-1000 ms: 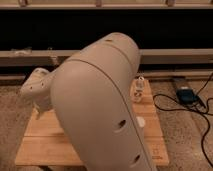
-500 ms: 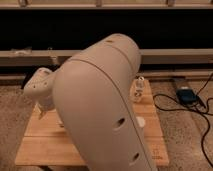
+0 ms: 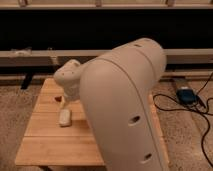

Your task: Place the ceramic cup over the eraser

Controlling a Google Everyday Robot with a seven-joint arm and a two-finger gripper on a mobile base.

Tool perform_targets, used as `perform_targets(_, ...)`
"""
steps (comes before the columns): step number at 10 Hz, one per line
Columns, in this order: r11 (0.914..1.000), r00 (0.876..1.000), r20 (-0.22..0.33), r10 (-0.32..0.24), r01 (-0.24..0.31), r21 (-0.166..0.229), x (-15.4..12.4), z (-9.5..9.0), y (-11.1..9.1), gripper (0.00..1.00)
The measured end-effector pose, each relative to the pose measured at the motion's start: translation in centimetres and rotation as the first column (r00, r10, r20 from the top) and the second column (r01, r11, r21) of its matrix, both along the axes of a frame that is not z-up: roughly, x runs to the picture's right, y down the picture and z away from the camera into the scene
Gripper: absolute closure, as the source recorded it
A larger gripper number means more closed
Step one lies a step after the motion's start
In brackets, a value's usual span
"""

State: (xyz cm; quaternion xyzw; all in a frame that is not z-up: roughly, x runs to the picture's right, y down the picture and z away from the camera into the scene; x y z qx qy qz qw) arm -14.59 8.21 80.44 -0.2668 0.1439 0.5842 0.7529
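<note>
My large beige arm (image 3: 122, 110) fills the middle of the camera view and blocks most of the wooden table (image 3: 50, 145). Its rounded wrist (image 3: 70, 77) hangs over the table's back left part. The gripper (image 3: 67, 101) points down below the wrist, just above a whitish rounded pad (image 3: 65, 118). The ceramic cup and the black eraser do not show; they are hidden behind the arm or out of view.
A small dark red item (image 3: 61, 99) lies beside the gripper at the table's left. A blue-grey box (image 3: 185, 95) with black cables lies on the speckled floor at the right. A long low rail (image 3: 30, 55) runs behind the table.
The wrist has swung right, further in over the table. The arm now covers the small jar that showed at its right edge before.
</note>
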Motion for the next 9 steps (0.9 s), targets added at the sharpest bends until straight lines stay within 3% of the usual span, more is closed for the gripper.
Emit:
perform_targets(2,0.9989,0.997,-0.06,0.047,-0.046,0.007,4.9,-0.5,-0.7,0.2)
perform_targets(4,0.9949,0.985,-0.139,0.101,-0.098,0.024,10.4,-1.7,-1.2,0.2)
perform_targets(7,0.9873,0.958,-0.239,0.157,-0.148,0.059,16.4,-4.5,-1.8,0.2)
perform_targets(9,0.9796,0.933,-0.299,0.2,-0.185,0.079,20.4,-6.7,-1.9,0.2)
